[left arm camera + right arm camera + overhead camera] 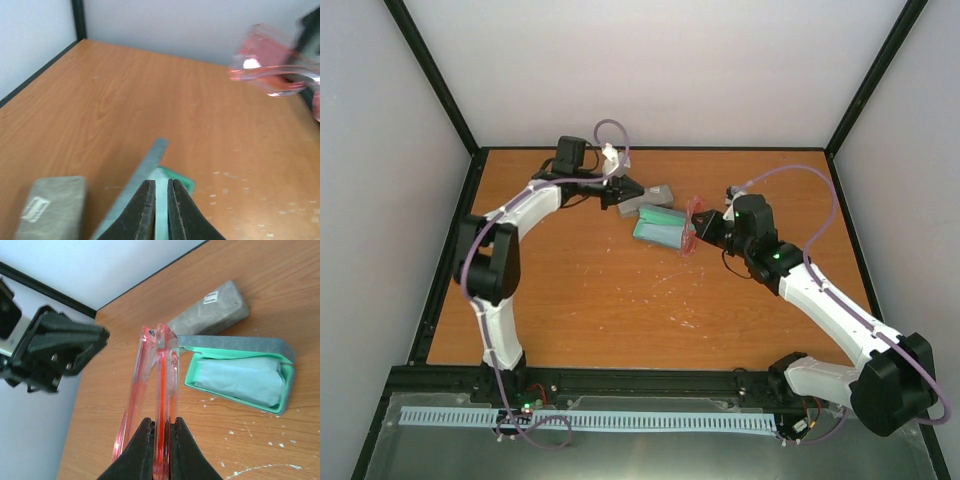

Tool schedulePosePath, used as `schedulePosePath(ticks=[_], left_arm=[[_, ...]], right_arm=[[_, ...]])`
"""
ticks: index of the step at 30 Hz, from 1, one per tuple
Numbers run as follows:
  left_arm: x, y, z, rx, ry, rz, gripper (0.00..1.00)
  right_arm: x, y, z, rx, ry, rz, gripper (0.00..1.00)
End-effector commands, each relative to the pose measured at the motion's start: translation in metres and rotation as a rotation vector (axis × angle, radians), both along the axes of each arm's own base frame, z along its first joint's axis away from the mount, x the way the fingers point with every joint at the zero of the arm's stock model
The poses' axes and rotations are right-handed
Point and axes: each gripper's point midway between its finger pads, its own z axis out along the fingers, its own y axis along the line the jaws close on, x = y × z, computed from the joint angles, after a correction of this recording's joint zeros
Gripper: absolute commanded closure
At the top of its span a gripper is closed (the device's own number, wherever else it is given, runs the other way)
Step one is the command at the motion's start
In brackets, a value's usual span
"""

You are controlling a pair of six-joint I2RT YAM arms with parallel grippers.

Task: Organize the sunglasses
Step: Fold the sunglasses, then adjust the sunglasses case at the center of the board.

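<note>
Right gripper [160, 429] pinches see-through red-pink plastic sunglasses [161, 370], open green-lined grey oblong case [235, 343] just left of it; left gripper [161, 189] is closed on nothing, clear of its lid [146, 164].

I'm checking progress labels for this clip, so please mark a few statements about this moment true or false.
1. The right hand grips the pink sunglasses. True.
2. The sunglasses already lie inside the open case. False: they are held up beside it, and the case holds only a pale blue cloth.
3. The open case has a green lining. True.
4. Both cases stand open. False: the grey case behind is shut.
5. The left hand is pinched on the lid edge of the open case. False: it is closed on nothing, clear of the lid.
</note>
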Motion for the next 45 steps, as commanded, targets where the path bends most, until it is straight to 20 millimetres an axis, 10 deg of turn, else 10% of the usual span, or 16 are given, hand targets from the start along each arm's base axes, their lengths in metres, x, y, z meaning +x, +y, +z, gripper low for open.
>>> schedulePosePath(ticks=[1, 5, 17, 27, 45], left_arm=[[0.046, -0.001, -0.037, 0.128, 0.015, 0.055, 0.90], [0.075, -0.003, -0.078, 0.216, 0.060, 0.087, 0.90], [0.122, -0.005, -0.118, 0.325, 0.064, 0.179, 0.89], [0.097, -0.013, -0.159, 0.403, 0.106, 0.129, 0.90], [0.044, -0.007, -0.172, 0.408, 0.187, 0.079, 0.93]], right_arm=[[0.006, -0.012, -0.014, -0.011, 0.034, -0.063, 0.97], [0.009, -0.011, -0.018, -0.012, 0.035, -0.056, 0.97], [0.008, -0.016, -0.020, -0.046, 0.011, -0.057, 0.97], [0.012, -0.018, -0.039, -0.050, 0.049, -0.079, 0.97], [0.029, -0.019, -0.102, -0.008, 0.133, -0.180, 0.97]])
